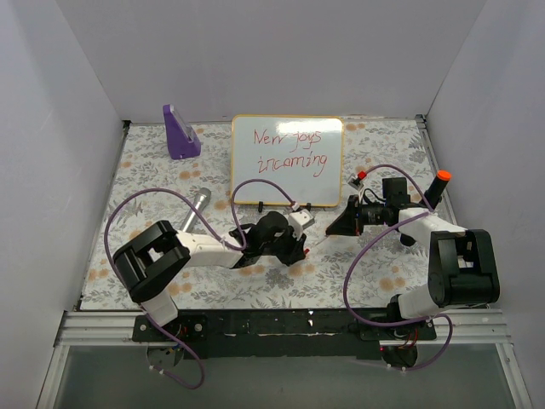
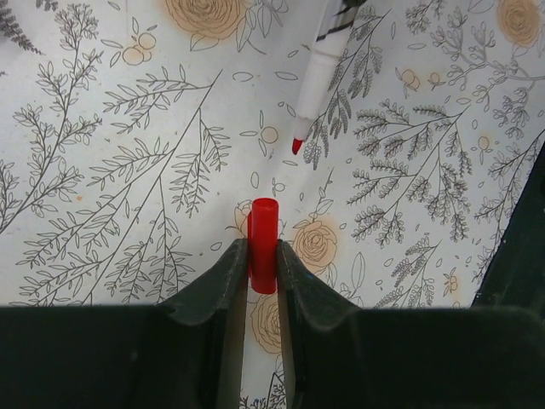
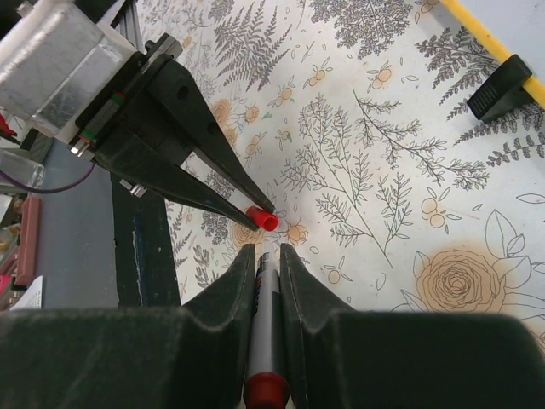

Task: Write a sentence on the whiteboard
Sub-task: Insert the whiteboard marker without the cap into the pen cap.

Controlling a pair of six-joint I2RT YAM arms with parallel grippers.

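Whiteboard: the whiteboard (image 1: 255, 183) is seen at the upper centre of the overhead view, propped on black feet (image 1: 259, 204) on the floral table cover (image 1: 153, 170). Its yellow frame and one foot are also caught in the upper right corner of the right wrist view.
Sentence: the sentence (image 1: 285, 149) is written in thin red marker across two lines in the upper half of the board, and is read roughly as "New joys incoming".
Left gripper: the left gripper (image 2: 262, 256) is seen at the lower centre of its own view, with the fingers pressed nearly together on a red cap (image 2: 264, 243). The cap is held upright between the fingertips, its open end pointing up the frame.
Right gripper: the right gripper (image 3: 267, 260) is clamped narrowly on a marker (image 3: 266, 294), whose barrel is gripped between the two fingers.
Marker: in the left wrist view the white barrel is shown entering from the upper centre. Its bare red tip (image 2: 296, 146) is pointed at the cap and held just apart from it.
Grippers together: both are found below the board at the centre of the overhead view, tip to tip.
Other items: a purple block (image 1: 180, 133) is placed at the upper left, a grey cylinder (image 1: 196, 207) at the centre left and an orange-capped black bottle at the right.
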